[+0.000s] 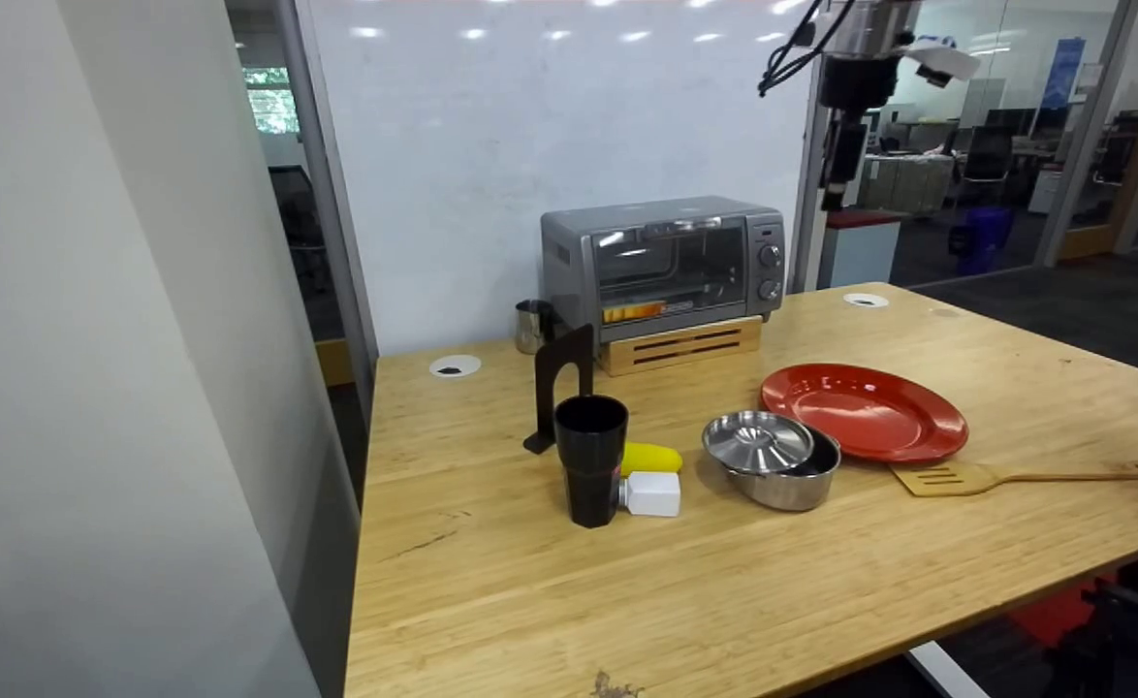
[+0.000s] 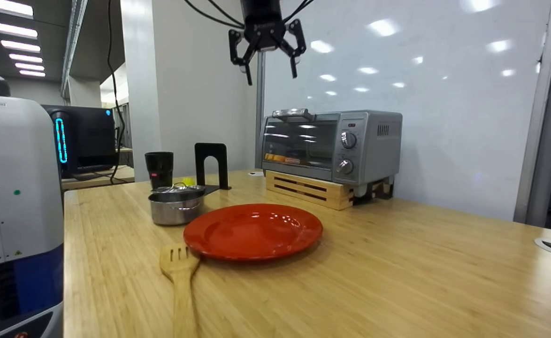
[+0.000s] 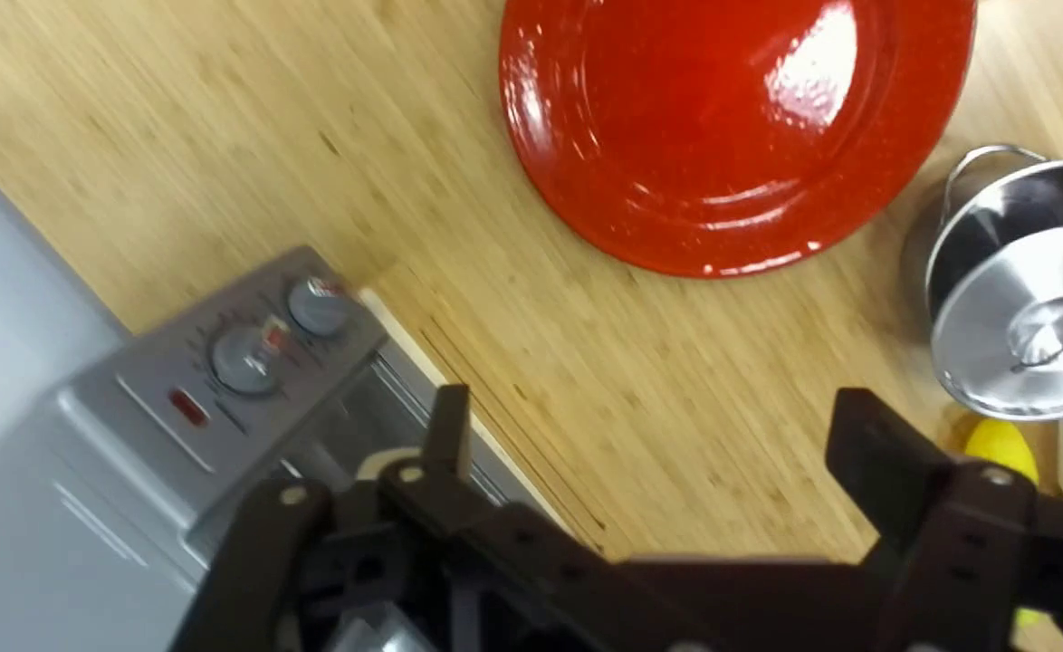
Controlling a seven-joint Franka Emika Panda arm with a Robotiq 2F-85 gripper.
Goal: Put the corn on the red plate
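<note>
the corn (image 1: 653, 459) lies on the table (image 1: 491, 591), below and well apart from the wide-spread pincer (image 2: 272, 80).

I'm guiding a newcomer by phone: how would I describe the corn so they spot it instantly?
In an exterior view, find the grey toaster oven, then, nearer, the black cup. The corn shows just right of that cup, behind the white block. Unlike its neighbours, it is bright yellow.

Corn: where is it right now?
In an exterior view, the corn lies partly behind the black cup and white block, left of the metal bowl.
</note>
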